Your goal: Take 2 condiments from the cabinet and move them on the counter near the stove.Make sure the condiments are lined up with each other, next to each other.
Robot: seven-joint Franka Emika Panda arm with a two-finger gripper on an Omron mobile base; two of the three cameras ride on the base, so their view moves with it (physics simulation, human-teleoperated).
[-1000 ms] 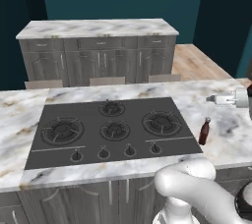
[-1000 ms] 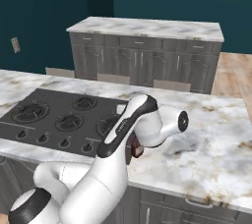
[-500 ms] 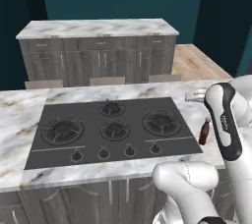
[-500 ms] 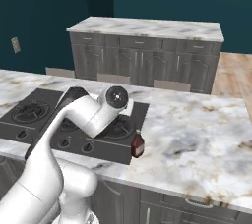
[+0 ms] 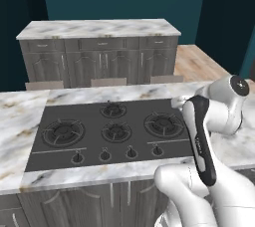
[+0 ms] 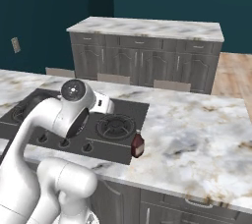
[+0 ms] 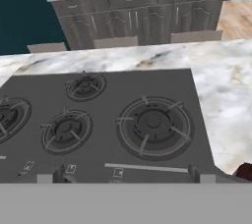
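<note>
Dark red-brown bottle (image 6: 137, 145) is standing upright on the marble counter (image 6: 197, 134), right at the near right corner of the black stove (image 6: 118, 120), close to the counter's front edge; the hand view is catching just its dark top (image 7: 244, 171) at the lower right. So one condiment is sitting where it belongs, beside the cooktop. The second one, the tan shaker, is nowhere on this stretch of counter, so that half of the job is looking undone, and the lining-up of the pair is waiting on it. The wall cabinet the condiments come from is not appearing from this stance either. The gripper (image 7: 127, 178) is hanging above the front row of knobs, its two fingertips (image 7: 59, 175) spread far apart with nothing between them, looking out over the large right burner (image 7: 153, 124) and away from the bottle. The white arm (image 6: 64, 115) is folding across the near side of the cooktop. Beyond the stove, a second run of grey cabinets (image 5: 99, 59) with a marble top is standing against the teal wall, with wood floor (image 5: 194, 61) to the right. Judging by this, the task is sitting roughly at the halfway mark: a fetch of the shaker and a placement just beside the bottle are remaining.
</note>
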